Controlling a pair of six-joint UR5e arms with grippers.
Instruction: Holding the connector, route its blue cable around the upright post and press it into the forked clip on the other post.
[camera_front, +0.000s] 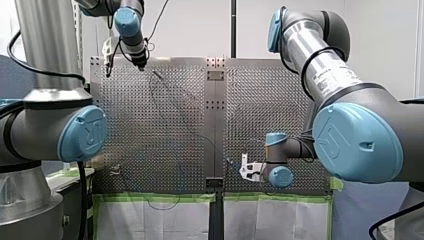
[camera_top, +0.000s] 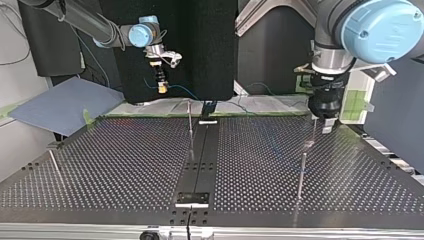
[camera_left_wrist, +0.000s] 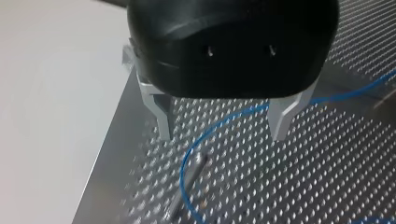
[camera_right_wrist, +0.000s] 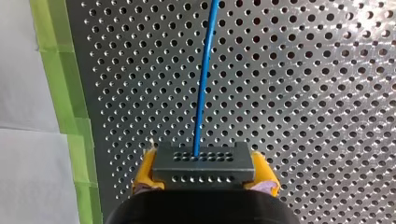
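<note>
My right gripper (camera_right_wrist: 205, 181) has its yellow pads shut on a dark grey connector (camera_right_wrist: 204, 161). The blue cable (camera_right_wrist: 201, 88) leaves the connector and runs ahead over the perforated plate. In the top view this gripper (camera_top: 161, 88) hangs at the back left, above the table's far edge, with the cable (camera_top: 181, 90) trailing off it. My left gripper (camera_left_wrist: 222, 134) stands open just above the plate, metal fingers (camera_left_wrist: 164, 122) apart. The cable (camera_left_wrist: 219, 122) passes under them and curves past a thin post (camera_left_wrist: 194, 170) ahead. In the top view it (camera_top: 322, 122) hovers behind a post (camera_top: 301, 175).
Another thin post (camera_top: 190, 120) stands near the table's middle at the back, and a third (camera_top: 55, 167) at the top view's left. Green tape (camera_right_wrist: 70, 126) edges the plate beside my right gripper. A dark centre strip (camera_top: 200, 155) divides the two perforated plates.
</note>
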